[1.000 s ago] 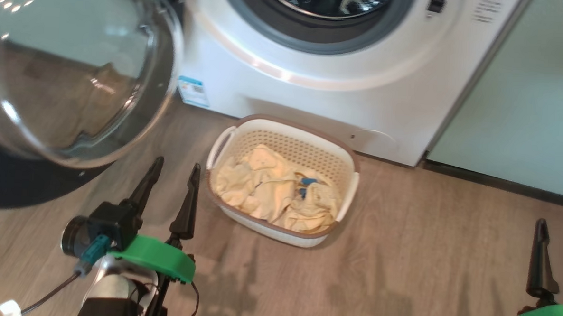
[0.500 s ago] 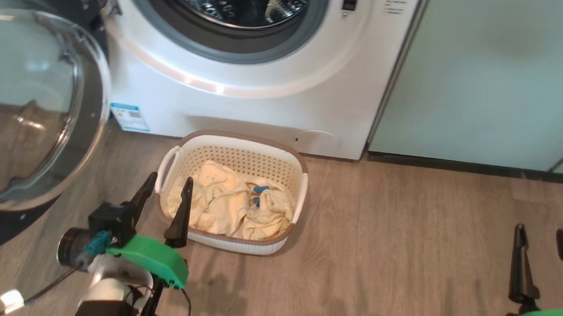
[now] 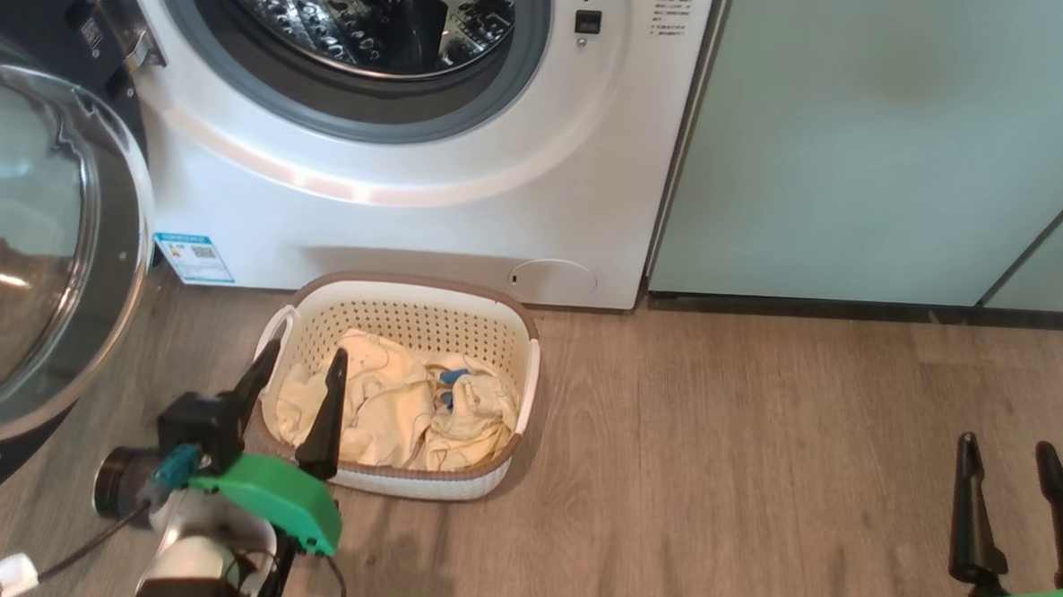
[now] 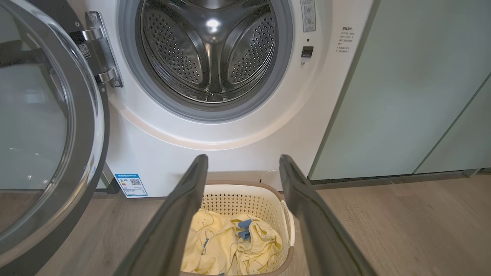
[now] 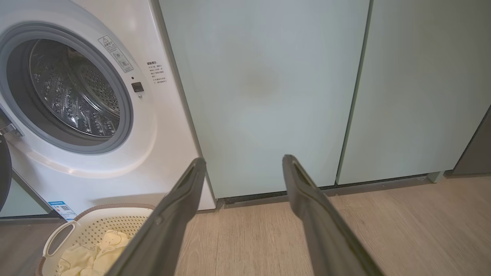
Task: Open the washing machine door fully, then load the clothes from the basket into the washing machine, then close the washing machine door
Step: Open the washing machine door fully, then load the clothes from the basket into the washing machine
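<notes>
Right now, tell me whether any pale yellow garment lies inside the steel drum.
No, the pale yellow garments lie in the cream plastic basket, outside the steel drum.

The wood-grain floor point(image 3: 712, 486) carries the basket point(image 3: 423, 322), standing just before the washing machine point(image 3: 409, 230), which adjoins the pale green cabinets point(image 3: 860, 169).

I'm looking at pale green cabinet doors point(image 3: 861, 142) taking up the upper right of the head view, with a thin seam running between two of them. A dark kickboard point(image 3: 809, 308) is sitting right under them, and grey-brown wood-look floor point(image 3: 712, 486) is stretching across the lower half.
</notes>
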{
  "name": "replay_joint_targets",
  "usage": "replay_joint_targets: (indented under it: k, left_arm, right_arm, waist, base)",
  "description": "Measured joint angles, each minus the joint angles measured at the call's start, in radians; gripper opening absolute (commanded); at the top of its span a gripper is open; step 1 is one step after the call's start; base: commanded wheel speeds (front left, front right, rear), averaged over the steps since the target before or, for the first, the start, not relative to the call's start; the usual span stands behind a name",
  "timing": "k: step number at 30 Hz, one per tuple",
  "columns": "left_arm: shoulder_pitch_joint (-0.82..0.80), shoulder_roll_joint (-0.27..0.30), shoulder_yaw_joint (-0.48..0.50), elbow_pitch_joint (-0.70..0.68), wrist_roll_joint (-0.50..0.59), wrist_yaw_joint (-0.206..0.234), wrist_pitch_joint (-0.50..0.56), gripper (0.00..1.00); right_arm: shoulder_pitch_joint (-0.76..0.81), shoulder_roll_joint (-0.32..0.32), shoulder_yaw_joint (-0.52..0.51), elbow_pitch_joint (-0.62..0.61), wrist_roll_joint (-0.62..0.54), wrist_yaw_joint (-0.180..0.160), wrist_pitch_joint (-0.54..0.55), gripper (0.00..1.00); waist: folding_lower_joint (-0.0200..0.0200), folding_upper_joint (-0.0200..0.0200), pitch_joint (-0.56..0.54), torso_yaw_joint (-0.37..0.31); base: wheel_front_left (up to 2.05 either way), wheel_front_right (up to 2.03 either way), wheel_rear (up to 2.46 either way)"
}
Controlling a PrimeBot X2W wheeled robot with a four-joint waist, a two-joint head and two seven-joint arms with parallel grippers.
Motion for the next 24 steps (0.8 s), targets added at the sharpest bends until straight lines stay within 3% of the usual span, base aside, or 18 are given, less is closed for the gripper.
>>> replay_joint_targets:
  k: [24]
  left_arm:
    - [0.03, 0.008, -0.005, 0.006, -0.009, 0.044, -0.001, 1.0]
  right_arm:
    - [-0.001, 0.001, 0.012, 0.016, 0.012, 0.0, -0.002, 1.0]
  waist:
    - [0.0, 0.0, 0.007, 0.001]
  base:
    - [0.0, 0.0, 0.0]
